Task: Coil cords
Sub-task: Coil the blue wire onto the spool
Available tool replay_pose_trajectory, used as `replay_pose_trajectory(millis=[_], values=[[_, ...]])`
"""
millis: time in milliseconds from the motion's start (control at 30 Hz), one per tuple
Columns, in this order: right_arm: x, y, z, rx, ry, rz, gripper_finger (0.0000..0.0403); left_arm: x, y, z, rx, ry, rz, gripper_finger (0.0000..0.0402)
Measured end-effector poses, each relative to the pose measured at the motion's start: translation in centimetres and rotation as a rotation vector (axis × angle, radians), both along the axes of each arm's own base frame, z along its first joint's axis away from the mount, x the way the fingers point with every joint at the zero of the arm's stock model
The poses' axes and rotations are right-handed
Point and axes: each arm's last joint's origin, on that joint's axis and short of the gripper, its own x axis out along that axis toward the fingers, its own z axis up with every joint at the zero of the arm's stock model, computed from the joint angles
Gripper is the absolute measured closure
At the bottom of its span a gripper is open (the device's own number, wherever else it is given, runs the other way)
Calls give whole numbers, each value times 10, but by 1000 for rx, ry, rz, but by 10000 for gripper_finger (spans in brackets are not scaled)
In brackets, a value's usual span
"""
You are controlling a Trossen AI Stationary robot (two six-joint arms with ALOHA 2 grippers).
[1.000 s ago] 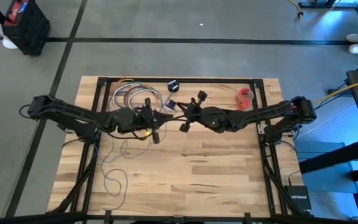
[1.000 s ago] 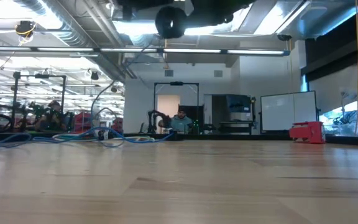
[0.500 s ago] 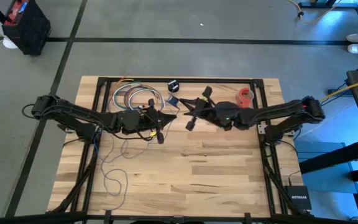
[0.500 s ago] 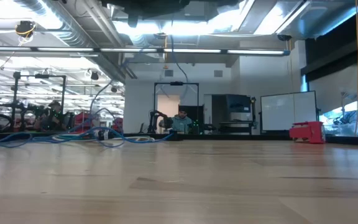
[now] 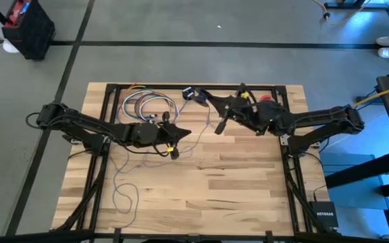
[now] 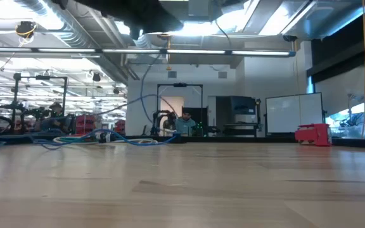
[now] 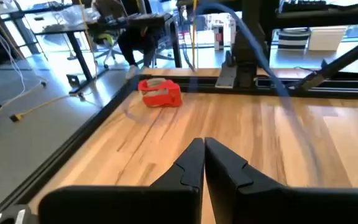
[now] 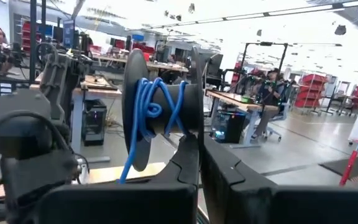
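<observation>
Winding the thin blue cord (image 8: 151, 112) seems the aim: the right gripper (image 5: 223, 120), fingers pinched on a black spool (image 8: 160, 109) bearing several turns, hangs above the table's (image 5: 235, 182) far edge, while the left gripper (image 5: 178, 132), fingers pressed together, trails the slack.

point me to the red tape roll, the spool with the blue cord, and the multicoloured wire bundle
red tape roll (image 7: 161, 93), left wrist view, its side.
spool (image 8: 160, 118), right wrist view, blue windings on its core.
multicoloured wire bundle (image 5: 142, 104), high view, the loops.
</observation>
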Motion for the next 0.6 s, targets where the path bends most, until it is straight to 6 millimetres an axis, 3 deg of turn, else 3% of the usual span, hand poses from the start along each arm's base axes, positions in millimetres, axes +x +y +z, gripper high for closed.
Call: replay_pose_trajectory(millis=[433,600], values=[[-1,0,-4,-7,57,5,395,-3,-4,7,-10,-41,-12,394],[-1,0,-6,-8,74,5,395,-5,-6,14,-59,-79,-72,346]])
